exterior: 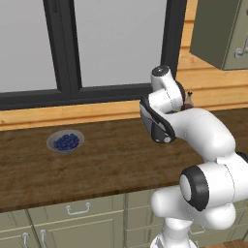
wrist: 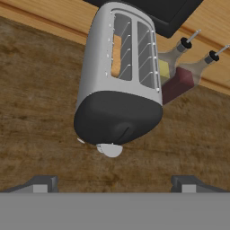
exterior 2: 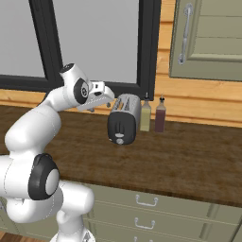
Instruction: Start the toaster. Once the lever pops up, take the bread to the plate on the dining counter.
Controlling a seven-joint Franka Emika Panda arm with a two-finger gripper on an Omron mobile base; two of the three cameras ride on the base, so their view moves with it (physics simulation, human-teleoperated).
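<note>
Grey toaster (wrist: 117, 76) with bread (wrist: 117, 55) inside sits ahead; my tool (wrist: 114, 184) hangs released. Next, probably press its front lever (wrist: 110, 150).

Even, flat rendered light, sharp throughout (faint soft shadows only), with no glare or blur.

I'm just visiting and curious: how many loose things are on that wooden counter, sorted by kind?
Toaster: 1
Bread slice in the toaster's slot: 1
Bottles, one yellowish, one dark red: 2
Bowl of blueberries: 1
Total: 5
</note>
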